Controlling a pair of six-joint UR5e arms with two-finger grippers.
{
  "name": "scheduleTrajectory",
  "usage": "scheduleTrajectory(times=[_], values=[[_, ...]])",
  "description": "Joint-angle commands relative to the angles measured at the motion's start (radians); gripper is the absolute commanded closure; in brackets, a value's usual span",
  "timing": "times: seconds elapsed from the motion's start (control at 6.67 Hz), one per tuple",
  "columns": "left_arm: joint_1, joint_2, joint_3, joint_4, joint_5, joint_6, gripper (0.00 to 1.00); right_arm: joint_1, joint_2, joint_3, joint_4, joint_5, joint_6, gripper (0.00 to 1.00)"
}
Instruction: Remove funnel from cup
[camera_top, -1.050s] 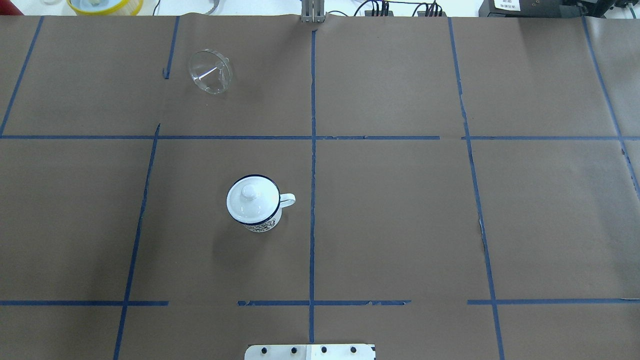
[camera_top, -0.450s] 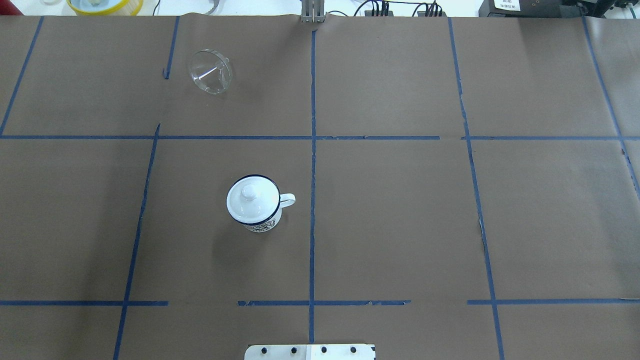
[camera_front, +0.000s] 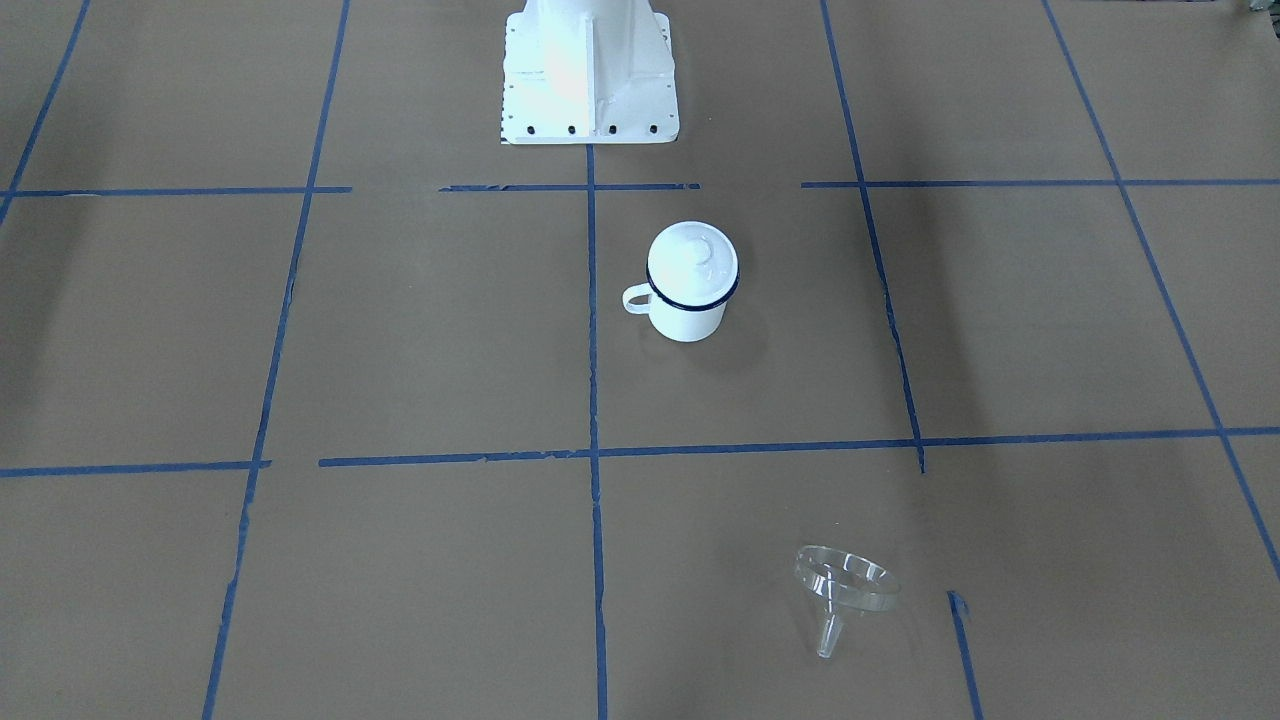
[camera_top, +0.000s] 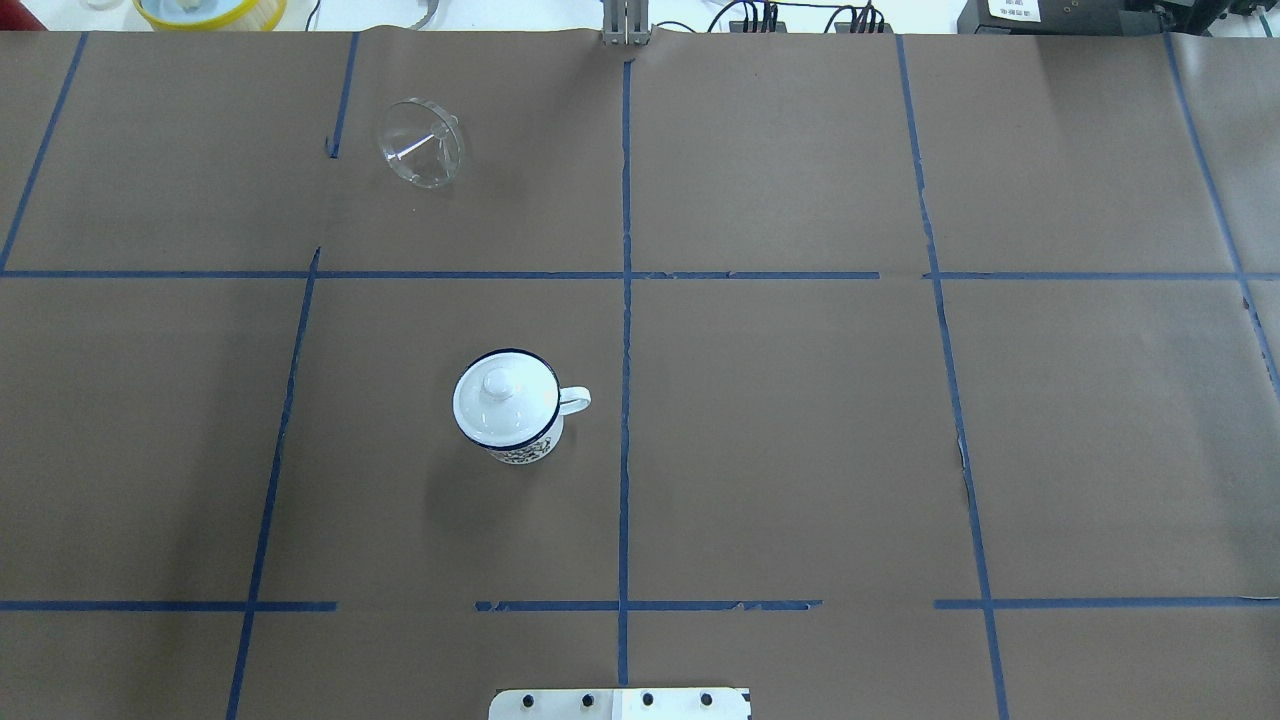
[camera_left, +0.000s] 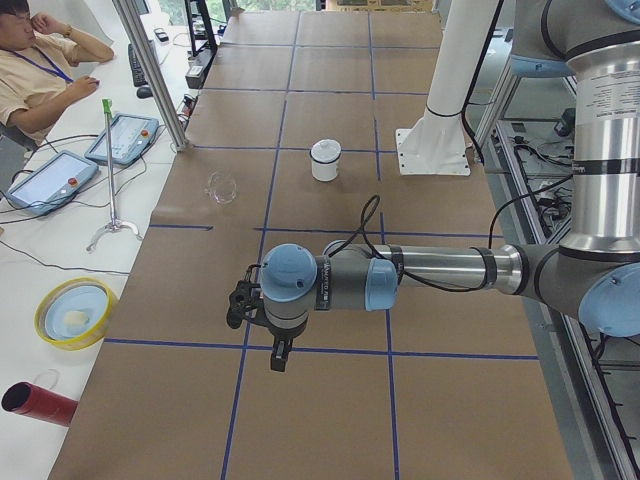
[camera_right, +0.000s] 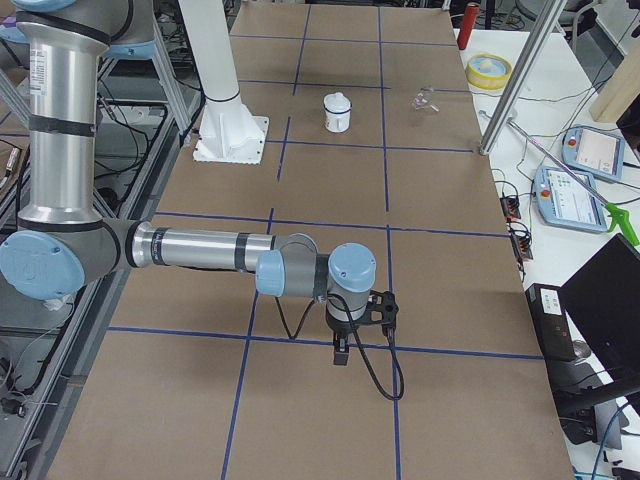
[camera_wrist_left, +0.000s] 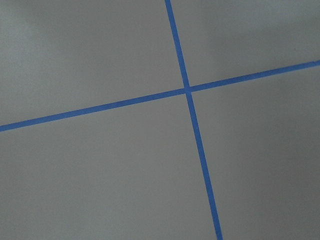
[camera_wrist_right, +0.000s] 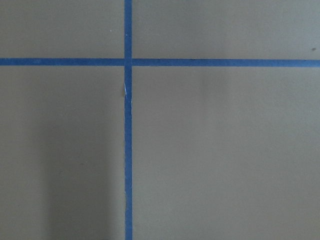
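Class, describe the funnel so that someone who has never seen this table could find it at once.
Take the brown table taped into blue squares, seen from overhead. In the far row, left of the centre line, the funnel lies on its side. Unlike the opaque white cup nearer the robot, it is clear, with a thin spout.

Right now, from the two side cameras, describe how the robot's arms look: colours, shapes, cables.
Both the left arm and the right arm are silver metal tubes joined by grey rounded housings with light blue round caps. A black cable loops off each forearm, and the hardware at each wrist is black.
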Motion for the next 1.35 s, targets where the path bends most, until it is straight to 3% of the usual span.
scheduleTrajectory(times=[0.0, 1.2], values=[[0.001, -0.001, 0.007, -0.003, 0.003, -0.027, 0.0, 0.0, 0.0, 0.0, 0.0, 0.0, 0.0, 0.0], [0.001, -0.003, -0.002, -0.071, 0.02, -0.02, 0.0, 0.0, 0.0, 0.0, 0.0, 0.0, 0.0, 0.0]])
